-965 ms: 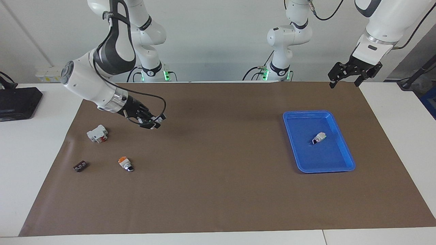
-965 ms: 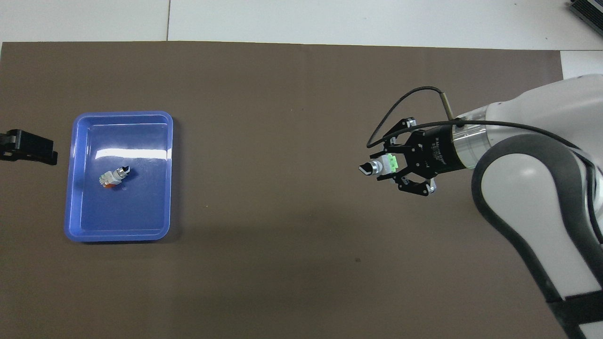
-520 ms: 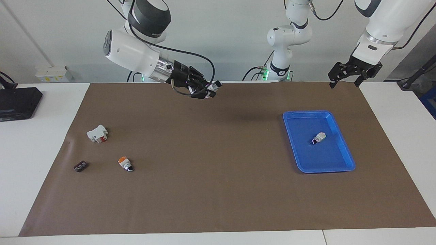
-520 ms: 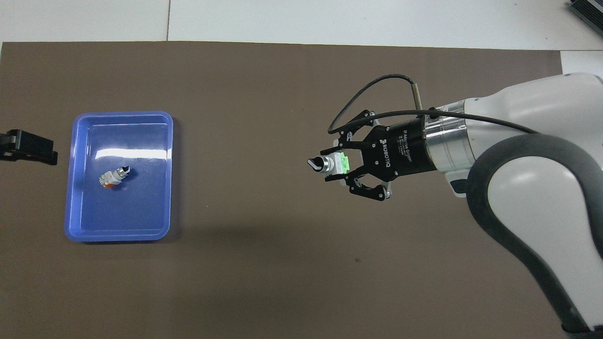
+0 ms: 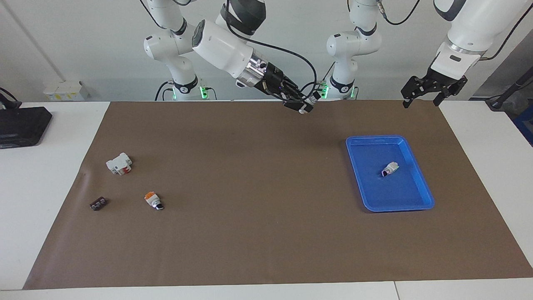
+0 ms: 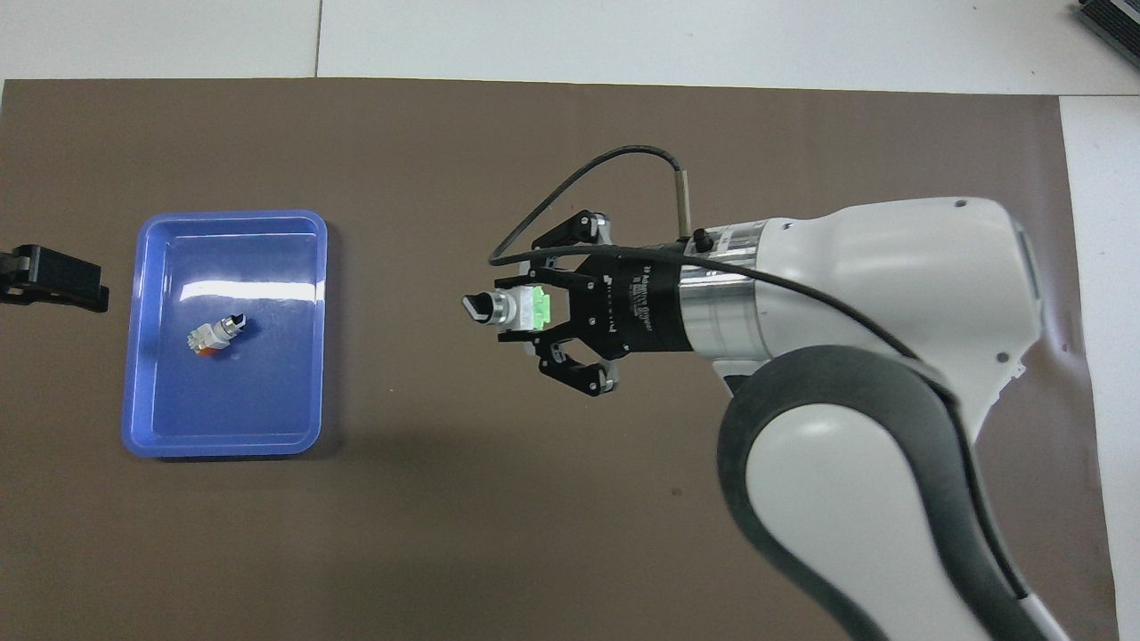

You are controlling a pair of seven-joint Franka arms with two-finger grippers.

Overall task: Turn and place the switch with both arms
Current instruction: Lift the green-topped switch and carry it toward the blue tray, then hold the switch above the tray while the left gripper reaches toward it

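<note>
My right gripper (image 5: 305,107) is shut on the switch (image 5: 310,100) and holds it high over the middle of the brown mat. In the overhead view the switch (image 6: 499,307) shows its green patch upward, and its dark knob points toward the blue tray (image 6: 267,392). The right gripper (image 6: 527,308) grips its white body. My left gripper (image 5: 421,95) waits, open and empty, raised over the mat's corner at the left arm's end, and its tip (image 6: 53,278) shows beside the tray.
The blue tray (image 5: 374,154) holds a second small whitish switch (image 5: 390,168). At the right arm's end lie a white block with red (image 5: 119,163), an orange-topped switch (image 5: 153,200) and a small dark part (image 5: 97,203). A black device (image 5: 21,125) sits off the mat.
My right arm has lifted the switch and carried it from the right arm's end to over the mat's middle, toward the tray. The left arm has not moved.
</note>
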